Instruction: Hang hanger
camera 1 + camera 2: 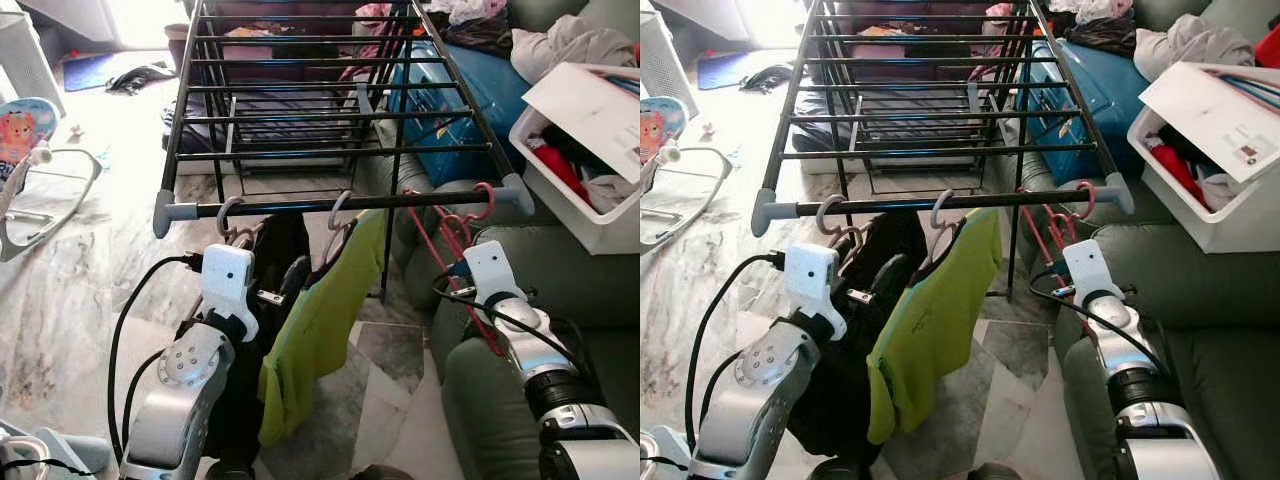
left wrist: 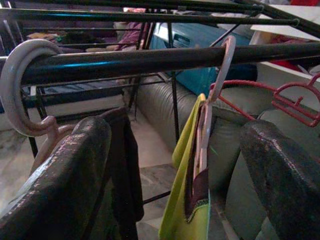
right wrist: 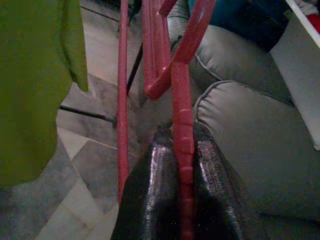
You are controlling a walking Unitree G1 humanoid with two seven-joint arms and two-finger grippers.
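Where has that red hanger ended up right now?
The red hanger is hooked on the right end of the drying rack's front bar, beside the green shirt and above the sofa arm; the right gripper is shut on its lower part.

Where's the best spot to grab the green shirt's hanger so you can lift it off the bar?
Probably the thin neck just under the pale hook, reached from below on the robot's side: the green shirt covers the hanger's shoulders, and the hook curls over the black bar.

It was a lived-in home. A drying rack (image 1: 340, 110) stood on marble floor (image 1: 70, 290). Beside the rack were a green sofa (image 1: 590, 290) and a laundry bin (image 1: 590, 180).
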